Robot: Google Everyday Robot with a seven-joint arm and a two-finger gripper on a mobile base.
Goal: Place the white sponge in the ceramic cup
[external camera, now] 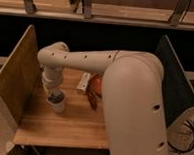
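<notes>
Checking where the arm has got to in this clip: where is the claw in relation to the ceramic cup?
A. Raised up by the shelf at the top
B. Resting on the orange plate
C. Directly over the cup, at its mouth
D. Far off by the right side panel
C: the claw points down right at the mouth of the ceramic cup, which stands on the wooden table left of the orange plate.

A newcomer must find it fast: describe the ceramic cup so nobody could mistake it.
On the wooden table, look near the left side panel, directly under the gripper at the end of the arm. The ceramic cup is small, pale and handleless, unlike the orange plate to its right.
</notes>
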